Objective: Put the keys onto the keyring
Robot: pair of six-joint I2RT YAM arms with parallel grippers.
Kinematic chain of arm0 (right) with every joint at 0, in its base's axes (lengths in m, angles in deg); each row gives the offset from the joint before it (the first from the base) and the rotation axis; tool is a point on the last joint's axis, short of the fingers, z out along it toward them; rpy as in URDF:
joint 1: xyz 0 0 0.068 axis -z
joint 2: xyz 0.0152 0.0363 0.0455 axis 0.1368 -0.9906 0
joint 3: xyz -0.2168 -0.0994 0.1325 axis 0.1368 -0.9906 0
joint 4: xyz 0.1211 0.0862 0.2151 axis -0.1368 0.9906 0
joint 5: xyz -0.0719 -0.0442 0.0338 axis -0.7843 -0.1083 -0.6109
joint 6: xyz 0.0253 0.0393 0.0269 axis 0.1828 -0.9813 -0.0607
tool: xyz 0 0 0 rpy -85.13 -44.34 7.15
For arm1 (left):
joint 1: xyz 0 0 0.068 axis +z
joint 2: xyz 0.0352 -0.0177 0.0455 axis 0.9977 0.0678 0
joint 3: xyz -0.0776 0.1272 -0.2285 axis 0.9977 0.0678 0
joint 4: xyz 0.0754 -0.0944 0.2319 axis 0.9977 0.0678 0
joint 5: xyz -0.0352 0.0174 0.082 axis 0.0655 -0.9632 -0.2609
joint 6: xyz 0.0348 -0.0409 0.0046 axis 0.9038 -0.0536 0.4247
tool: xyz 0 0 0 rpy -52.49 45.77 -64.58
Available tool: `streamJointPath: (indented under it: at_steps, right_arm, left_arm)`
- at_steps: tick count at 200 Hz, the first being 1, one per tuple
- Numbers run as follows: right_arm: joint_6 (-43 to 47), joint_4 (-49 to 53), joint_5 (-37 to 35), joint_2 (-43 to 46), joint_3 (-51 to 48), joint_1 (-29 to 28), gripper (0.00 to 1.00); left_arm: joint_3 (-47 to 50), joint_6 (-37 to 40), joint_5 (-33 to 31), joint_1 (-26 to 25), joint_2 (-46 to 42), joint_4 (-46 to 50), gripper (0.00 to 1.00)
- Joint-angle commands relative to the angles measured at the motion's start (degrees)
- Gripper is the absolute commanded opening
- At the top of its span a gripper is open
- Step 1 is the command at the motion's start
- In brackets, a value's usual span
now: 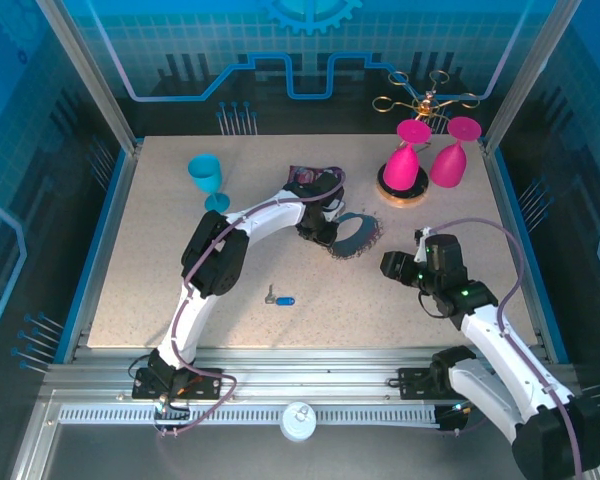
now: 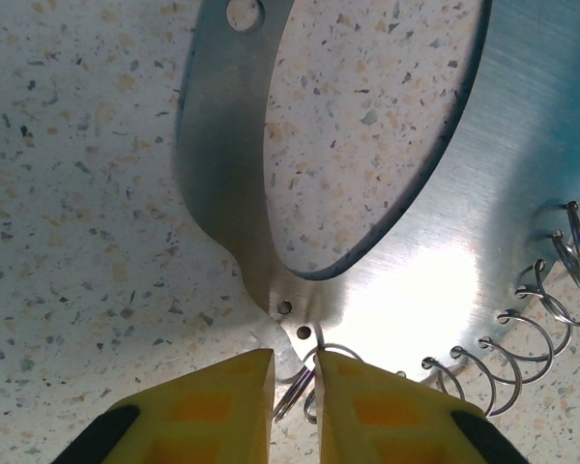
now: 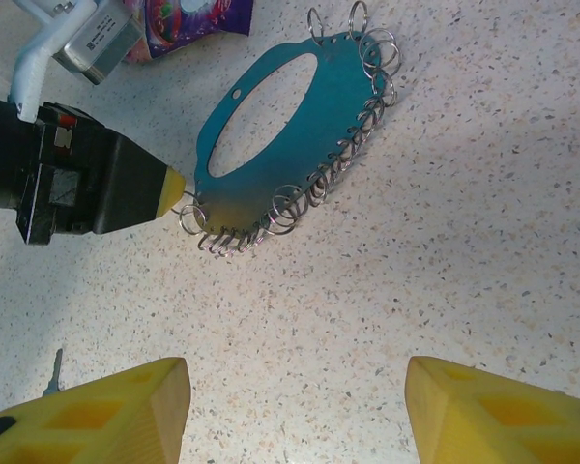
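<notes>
Nearest the arm bases, the key [image 1: 280, 298] lies flat on the speckled table [image 1: 160, 290], blue head toward 3 o'clock, silver blade toward 12, untouched and well apart from both grippers. Up at 2 o'clock from it, the right gripper [image 3: 295, 375] hovers over bare tabletop, yellow fingers spread wide with nothing between them, facing the keyring. And the keyring [image 1: 357, 236] sits near mid-table, at 1 o'clock from the key: a flat oval metal plate with a big cut-out, lying on the surface, small wire rings strung along one edge. The left gripper [image 2: 295, 365] is right on it, at the plate's 9 o'clock end in the top view. Its fingers are drawn almost together, just a slit left, pinching one of the small wire rings [image 2: 304, 387] where it meets the plate's rim. Behind that wrist lies a purple packet [image 3: 188, 19]. Further back, a teal goblet [image 1: 208, 178] stands upright at 10 o'clock, and two pink goblets [image 1: 410, 160] sit bowl-down at 1 o'clock, one on a round wooden coaster [image 1: 400, 195].
</notes>
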Motion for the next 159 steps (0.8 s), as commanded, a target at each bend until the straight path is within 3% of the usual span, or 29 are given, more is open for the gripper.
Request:
streamJointPath:
  at_steps: [1, 159]
  right_arm:
    - [-0.23, 1.58, -0.98, 0.86, 0.7, -0.74, 0.62]
    - [-0.15, 2.8, -1.31, 0.86, 1.35, -0.68, 0.62]
  left_arm:
    - [0.26, -0.68, 0.17, -0.39, 1.13, 0.22, 0.18]
    - [0.35, -1.0, 1.3, -0.3, 1.97, 0.9, 0.24]
